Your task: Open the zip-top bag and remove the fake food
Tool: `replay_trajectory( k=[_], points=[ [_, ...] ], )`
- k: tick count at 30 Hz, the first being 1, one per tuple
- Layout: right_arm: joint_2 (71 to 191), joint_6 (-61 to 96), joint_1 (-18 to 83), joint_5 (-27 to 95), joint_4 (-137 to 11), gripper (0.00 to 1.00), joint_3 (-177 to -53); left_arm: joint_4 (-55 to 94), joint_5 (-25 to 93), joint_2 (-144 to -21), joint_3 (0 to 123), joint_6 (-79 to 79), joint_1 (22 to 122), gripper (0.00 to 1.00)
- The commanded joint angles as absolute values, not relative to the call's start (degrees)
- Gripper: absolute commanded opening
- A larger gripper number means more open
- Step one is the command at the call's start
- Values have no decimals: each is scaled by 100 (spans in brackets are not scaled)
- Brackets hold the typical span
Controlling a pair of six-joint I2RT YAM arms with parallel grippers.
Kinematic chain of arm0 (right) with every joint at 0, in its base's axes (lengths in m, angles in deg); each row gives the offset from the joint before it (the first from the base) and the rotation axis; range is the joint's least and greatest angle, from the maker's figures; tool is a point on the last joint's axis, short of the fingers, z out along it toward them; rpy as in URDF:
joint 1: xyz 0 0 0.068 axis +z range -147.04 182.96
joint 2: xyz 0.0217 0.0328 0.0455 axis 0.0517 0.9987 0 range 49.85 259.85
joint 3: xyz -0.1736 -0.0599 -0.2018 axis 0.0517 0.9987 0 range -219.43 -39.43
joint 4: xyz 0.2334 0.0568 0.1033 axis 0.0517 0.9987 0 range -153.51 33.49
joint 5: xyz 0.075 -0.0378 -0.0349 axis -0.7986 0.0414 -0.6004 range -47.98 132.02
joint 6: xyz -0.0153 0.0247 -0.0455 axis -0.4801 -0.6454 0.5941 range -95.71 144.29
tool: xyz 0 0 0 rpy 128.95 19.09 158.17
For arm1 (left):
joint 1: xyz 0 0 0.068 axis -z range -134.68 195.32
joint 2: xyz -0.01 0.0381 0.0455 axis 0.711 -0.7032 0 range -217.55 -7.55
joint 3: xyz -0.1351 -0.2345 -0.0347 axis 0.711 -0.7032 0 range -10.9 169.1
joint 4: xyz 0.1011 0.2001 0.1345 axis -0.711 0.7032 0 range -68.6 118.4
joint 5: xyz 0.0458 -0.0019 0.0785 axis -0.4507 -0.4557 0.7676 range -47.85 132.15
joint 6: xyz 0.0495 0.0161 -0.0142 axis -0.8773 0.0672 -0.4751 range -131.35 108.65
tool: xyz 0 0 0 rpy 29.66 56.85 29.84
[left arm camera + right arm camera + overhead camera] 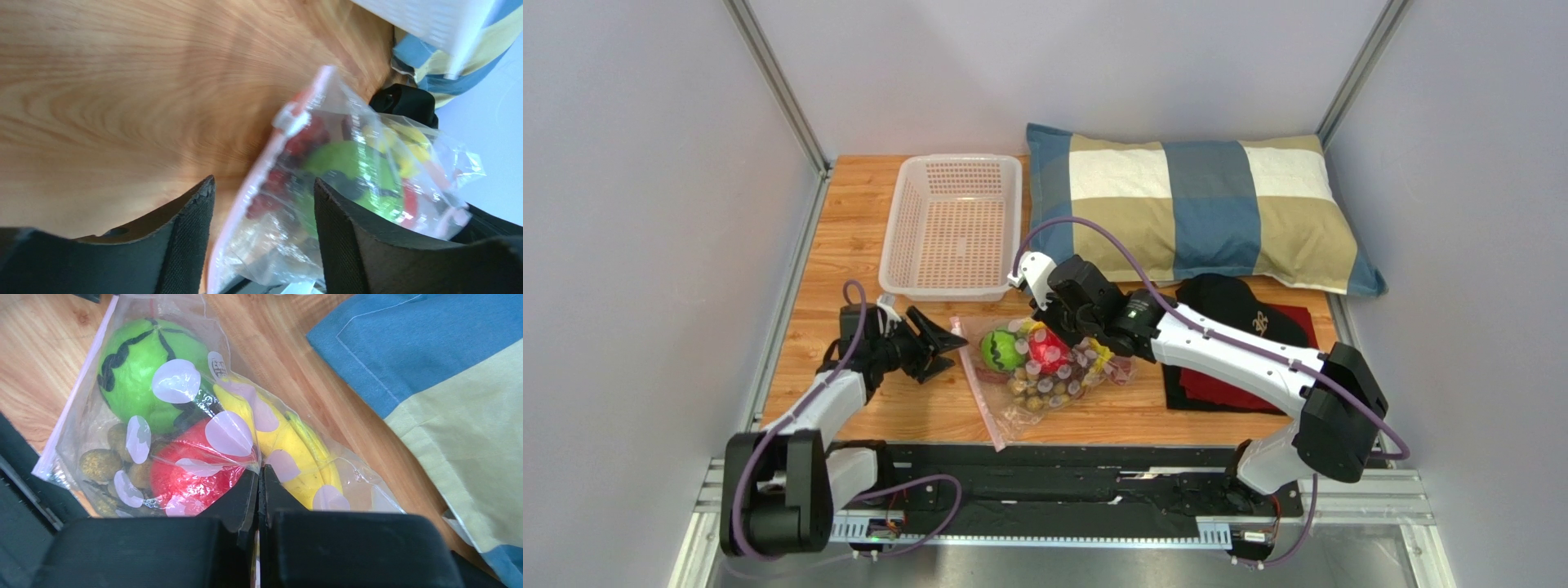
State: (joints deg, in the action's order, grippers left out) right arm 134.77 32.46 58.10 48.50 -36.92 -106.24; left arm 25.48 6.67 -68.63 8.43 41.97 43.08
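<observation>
The clear dotted zip-top bag (1044, 380) lies on the wooden table with its pinkish zip strip (977, 390) along its left edge. Inside are a green striped ball (147, 361), a yellow banana bunch (294, 453), a red round fruit (196, 471) and a brownish grape-like cluster (104, 462). My right gripper (258, 474) is shut on a pinch of the bag's top film above the fruit. My left gripper (264, 199) is open, its fingers either side of the zip strip (270, 159) without touching it; it sits just left of the bag (934, 346).
A white mesh basket (952, 227) stands behind the bag. A striped pillow (1198, 202) lies at the back right. A black cap (1241, 306) rests on a red cloth (1210, 386) under my right arm.
</observation>
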Motion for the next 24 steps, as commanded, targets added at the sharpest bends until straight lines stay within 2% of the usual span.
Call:
replay_trajectory(
  k=[1, 2, 3, 6, 10, 14, 16, 17, 21, 22, 23, 24],
  points=[
    [13185, 2914, 5614, 4281, -3714, 0, -10799, 261, 84, -7189, 484, 4288, 4198, 61],
    [13167, 2895, 5588, 4081, -3706, 0, -10773, 42, 84, -7162, 422, 4297, 4189, 54],
    [13150, 2887, 5579, 4053, -3706, 0, -10738, -47, 84, -7127, 299, 4297, 4189, 52],
    [13106, 2825, 5526, 3904, -3714, 0, -10658, -346, 137, -7109, 97, 4323, 4189, 55],
    [13132, 2807, 5473, 3824, -3706, 0, -10720, -1117, -91, -7713, -53, 4340, 4180, 56],
    [13167, 2746, 5359, 3667, -3706, 0, -10781, -1225, -118, -8225, -44, 4288, 4180, 56],
    [13185, 2693, 5333, 3613, -3662, 0, -10799, -1645, -232, -8557, -80, 4323, 4180, 51],
    [13193, 2684, 5333, 3561, -3644, 0, -10807, -1796, -293, -8655, -80, 4401, 4180, 48],
    [13325, 2474, 5341, 3455, -3242, 0, -11140, -2579, -679, -8903, -28, 4630, 4180, 3],
    [13351, 2282, 5333, 3420, -3127, 1, -11229, -2579, -733, -8659, 8, 4709, 4189, 0],
    [13369, 2210, 5324, 3263, -3004, 7, -11351, -2510, -777, -8430, 17, 4745, 4180, 0],
    [13387, 2123, 5324, 3192, -2707, 24, -11474, -2274, -768, -8123, 113, 4728, 4180, 0]
  ],
)
